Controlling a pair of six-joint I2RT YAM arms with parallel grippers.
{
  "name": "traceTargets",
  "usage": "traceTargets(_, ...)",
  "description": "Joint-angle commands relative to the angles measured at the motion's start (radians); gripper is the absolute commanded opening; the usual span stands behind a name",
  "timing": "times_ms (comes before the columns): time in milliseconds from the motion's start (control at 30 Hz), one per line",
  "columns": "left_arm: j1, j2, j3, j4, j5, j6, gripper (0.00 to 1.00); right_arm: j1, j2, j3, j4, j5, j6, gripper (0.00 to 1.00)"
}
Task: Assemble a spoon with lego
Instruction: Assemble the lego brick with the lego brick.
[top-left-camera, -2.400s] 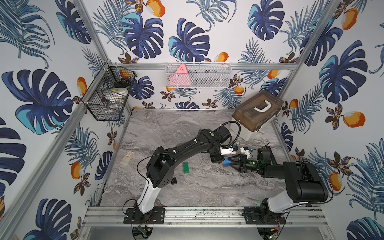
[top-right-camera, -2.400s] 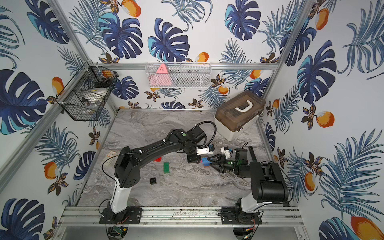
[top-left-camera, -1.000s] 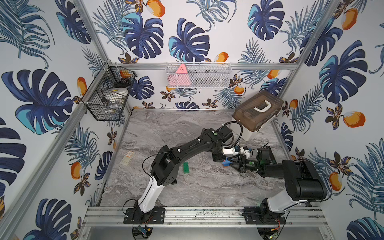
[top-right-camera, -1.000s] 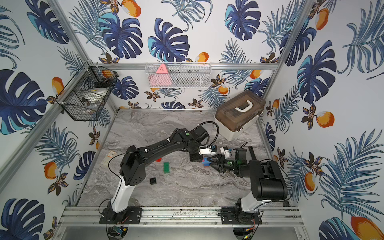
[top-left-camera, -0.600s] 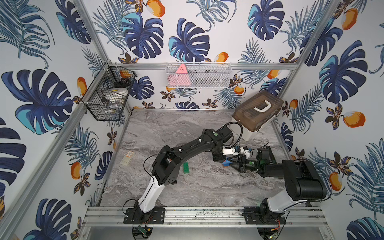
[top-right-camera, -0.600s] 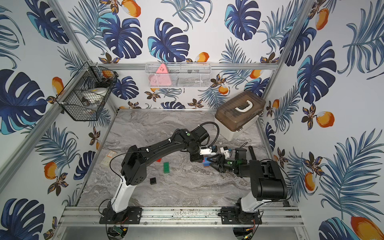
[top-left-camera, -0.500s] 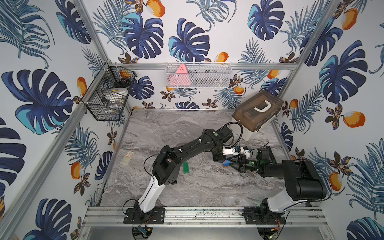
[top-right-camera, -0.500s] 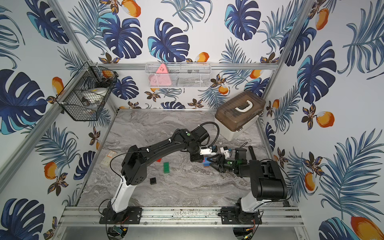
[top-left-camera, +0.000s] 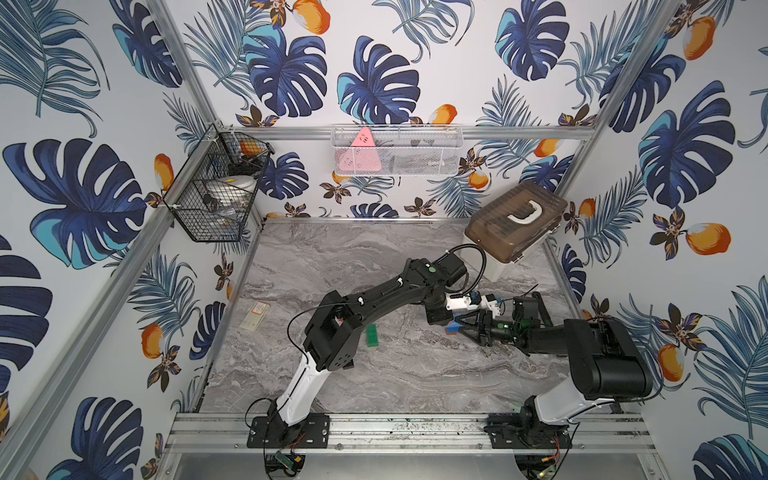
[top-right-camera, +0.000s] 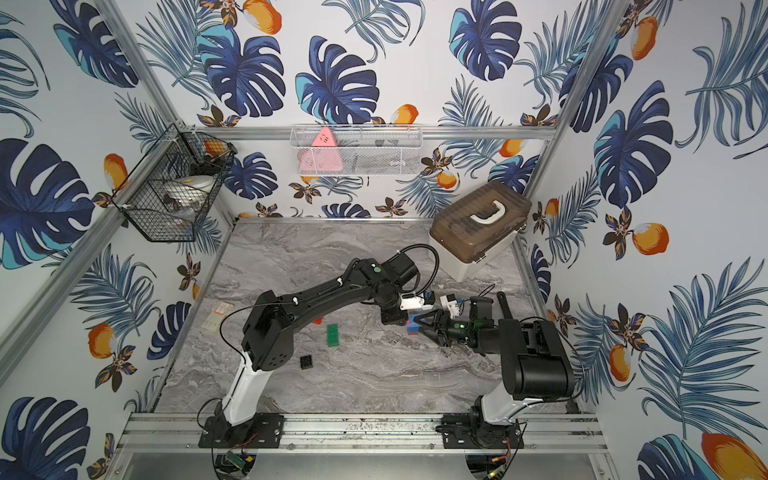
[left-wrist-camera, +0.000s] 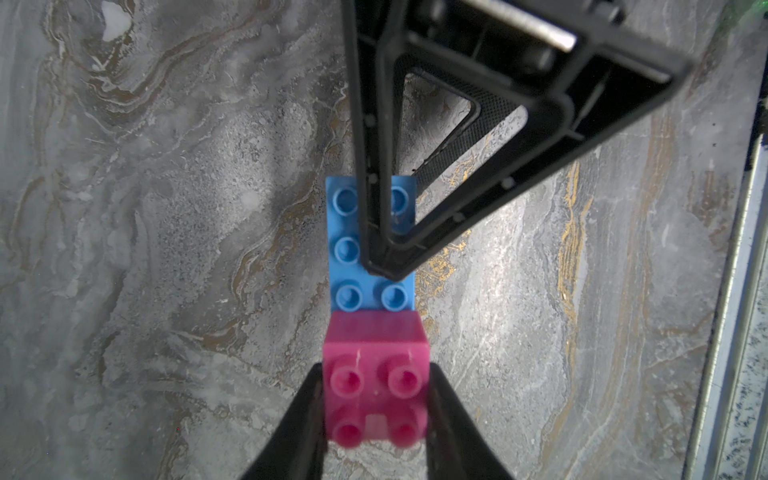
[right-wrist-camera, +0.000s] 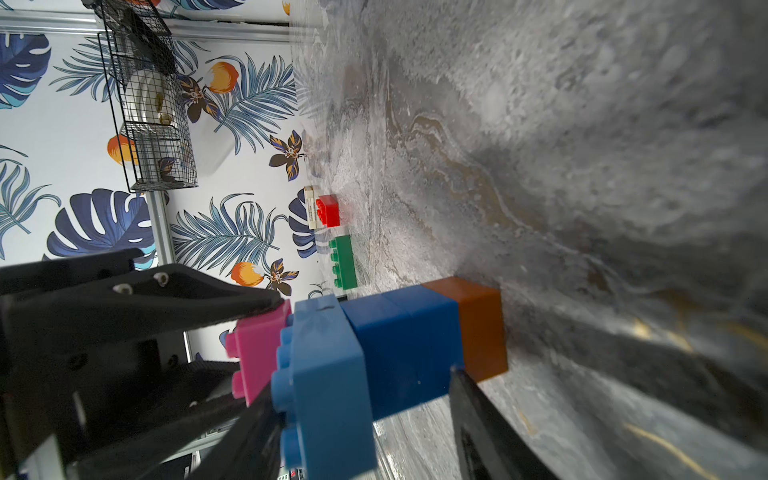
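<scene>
Nearest the front edge of the bench (top-left-camera: 374, 386), a black brick (top-right-camera: 306, 361) lies loose, with a green brick (top-right-camera: 333, 335) just beyond it toward mid-bench. Level with the green brick but well toward the right edge stands the spoon (right-wrist-camera: 399, 353), part-built and upright. An orange brick (right-wrist-camera: 482, 328) rests on the bench, dark blue bricks (right-wrist-camera: 403, 349) sit on it, and a long light blue brick (left-wrist-camera: 349, 249) lies across the top, studs up. The left gripper (left-wrist-camera: 376, 415) reaches down from above, its jaws clamped on the two sides of a pink brick (left-wrist-camera: 376, 345), which sits on one end of the light blue brick. Whether the pink brick is fully seated cannot be told. The right gripper (top-left-camera: 463, 328) comes in low from the right edge with its jaws partly apart above and below the light blue brick. The views do not show whether they press on it. A red brick (right-wrist-camera: 328, 210) lies slightly farther back, partly under the left arm in a top view. A lidded storage box (top-left-camera: 515, 220) occupies the far right corner. The step in hand appears to be fitting the pink brick, which starts the head. The next move calls for a straight downward press along the stud axis while the stem is braced against tipping. The green, red and black bricks are not yet fitted.
</scene>
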Motion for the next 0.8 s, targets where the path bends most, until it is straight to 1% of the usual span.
traceTargets(0, -0.002, 0.017, 0.031, -0.056, -0.001, 0.027, 0.19, 0.002, 0.009, 0.006, -0.045, 0.021, -0.026, 0.61)
traceTargets(100, -0.002, 0.019, 0.042, -0.065, -0.003, 0.030, 0.19, 0.002, 0.009, 0.008, -0.056, 0.024, -0.034, 0.58)
traceTargets(267, -0.003, 0.016, 0.039, -0.070, 0.000, 0.032, 0.19, 0.002, 0.011, 0.009, -0.060, 0.026, -0.037, 0.56)
traceTargets(400, -0.002, 0.008, 0.021, -0.071, 0.014, 0.045, 0.19, 0.002, 0.016, 0.010, -0.054, 0.024, -0.035, 0.56)
traceTargets(667, -0.010, 0.011, 0.027, -0.093, -0.001, 0.108, 0.20, 0.002, 0.017, 0.014, -0.055, 0.023, -0.035, 0.56)
traceTargets(767, -0.012, 0.015, 0.032, -0.094, 0.014, 0.124, 0.20, 0.002, 0.020, 0.014, -0.057, 0.023, -0.036, 0.55)
